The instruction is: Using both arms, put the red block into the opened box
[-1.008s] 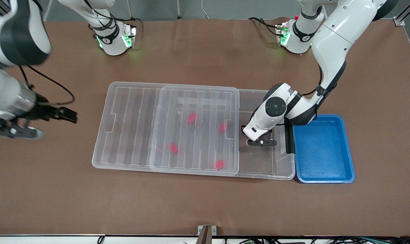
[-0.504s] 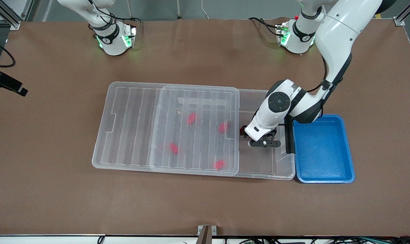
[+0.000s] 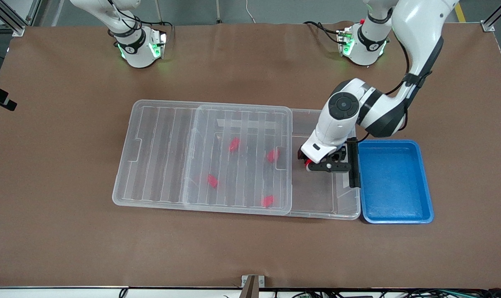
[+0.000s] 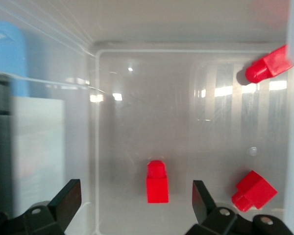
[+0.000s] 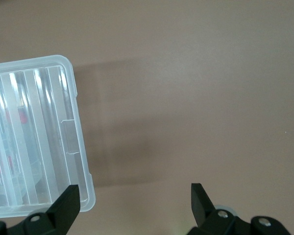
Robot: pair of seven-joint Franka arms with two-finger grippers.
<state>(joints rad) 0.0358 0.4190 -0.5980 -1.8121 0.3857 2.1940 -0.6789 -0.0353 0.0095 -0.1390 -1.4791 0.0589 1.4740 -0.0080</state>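
The red block point(image 4: 157, 182) lies on the floor of the clear box point(image 3: 316, 198), in the uncovered part near the black clip point(image 3: 353, 163). In the front view only a sliver of the red block point(image 3: 307, 164) shows under the left wrist. My left gripper point(image 4: 135, 196) hangs open well above it, touching nothing, one finger on each side of the block. The ribbed lid point(image 3: 159, 153) is slid toward the right arm's end and covers several other red blocks point(image 3: 233, 144). My right gripper point(image 5: 134, 208) is open over bare table beside the lid's corner point(image 5: 63, 127).
A blue tray point(image 3: 395, 182) stands against the box's clip end, toward the left arm's end of the table. The left arm's elbow point(image 3: 382, 116) hangs over the tray's edge. Brown table surrounds the box.
The left gripper opened and let the red block go onto the box floor, then lifted well clear. The right arm swung away from beside the lid and is almost out of the front view.
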